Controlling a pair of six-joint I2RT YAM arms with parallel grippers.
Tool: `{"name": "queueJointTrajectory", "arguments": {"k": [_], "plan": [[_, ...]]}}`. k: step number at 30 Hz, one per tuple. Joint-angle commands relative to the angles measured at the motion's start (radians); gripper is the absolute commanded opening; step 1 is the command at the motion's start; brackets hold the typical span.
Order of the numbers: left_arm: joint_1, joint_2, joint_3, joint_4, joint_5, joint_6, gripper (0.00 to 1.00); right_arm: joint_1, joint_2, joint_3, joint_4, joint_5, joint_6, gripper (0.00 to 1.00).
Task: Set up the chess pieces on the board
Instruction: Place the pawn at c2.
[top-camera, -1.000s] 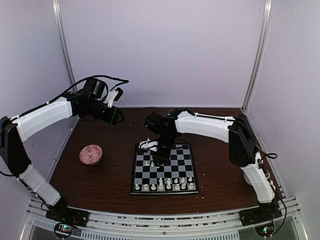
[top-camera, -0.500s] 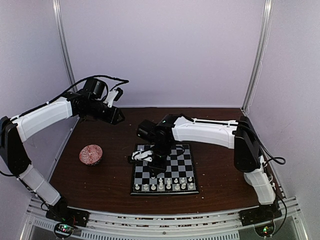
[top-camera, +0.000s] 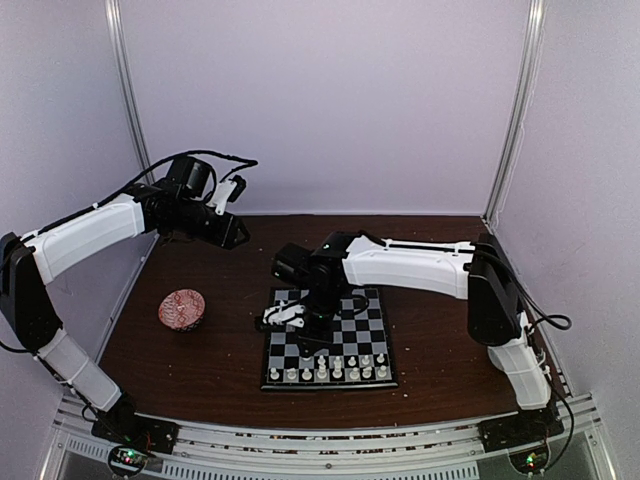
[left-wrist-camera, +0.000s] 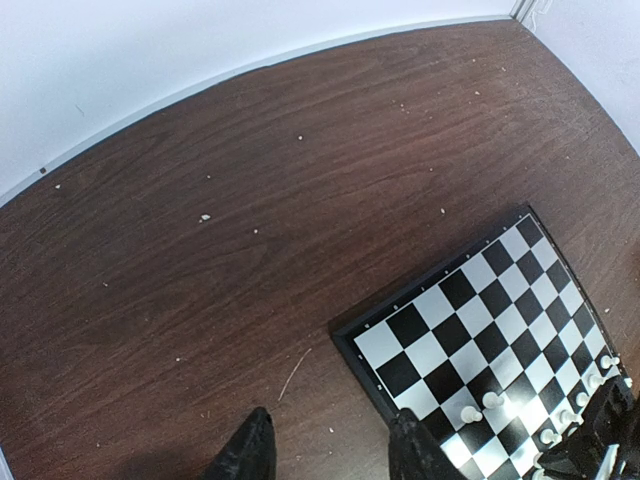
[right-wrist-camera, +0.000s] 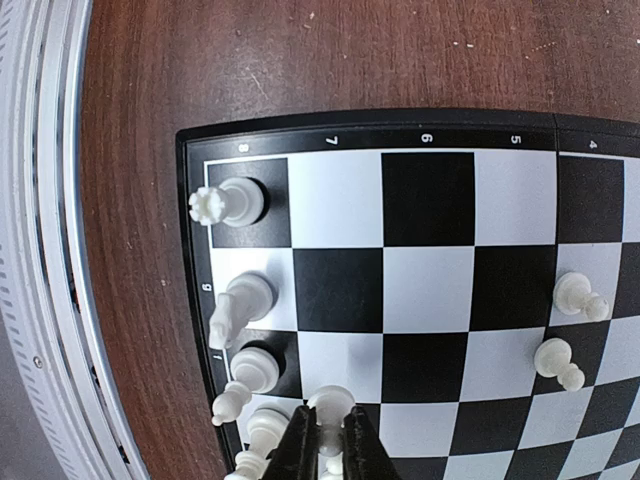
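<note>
The board (top-camera: 368, 322) lies at the table's middle, with a row of white chess pieces (top-camera: 326, 371) along its near edge. My right gripper (right-wrist-camera: 329, 452) is shut on a small white pawn (right-wrist-camera: 330, 403) and holds it just over a square next to the back-row pieces. In the top view the right gripper (top-camera: 311, 336) is over the board's left half. A rook (right-wrist-camera: 226, 203), a knight (right-wrist-camera: 238, 305) and a bishop (right-wrist-camera: 250, 372) stand at the board's edge (right-wrist-camera: 430, 200). Two pawns (right-wrist-camera: 577, 296) stand apart further in. My left gripper (left-wrist-camera: 330, 455) is open and empty, raised at the back left (top-camera: 228, 232).
A round red-patterned bowl (top-camera: 182, 309) sits on the table left of the board. Pale crumbs (left-wrist-camera: 204, 217) dot the brown tabletop. The board's corner (left-wrist-camera: 440, 322) shows in the left wrist view with several white pieces on it. White walls close the back and sides.
My right gripper has moved left and toward the near side over the board, carrying the pawn. The left arm has not moved.
</note>
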Motion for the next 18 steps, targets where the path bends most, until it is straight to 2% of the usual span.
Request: {"name": "queueJointTrajectory", "arguments": {"k": [1, 18], "plan": [[-0.001, -0.026, 0.016, 0.016, 0.014, 0.012, 0.40, 0.005, 0.008, -0.010, -0.004, 0.003, -0.013, 0.11], [-0.001, -0.024, 0.015, 0.013, 0.013, 0.014, 0.40, 0.004, 0.044, -0.014, 0.010, 0.023, -0.013, 0.14]]}}
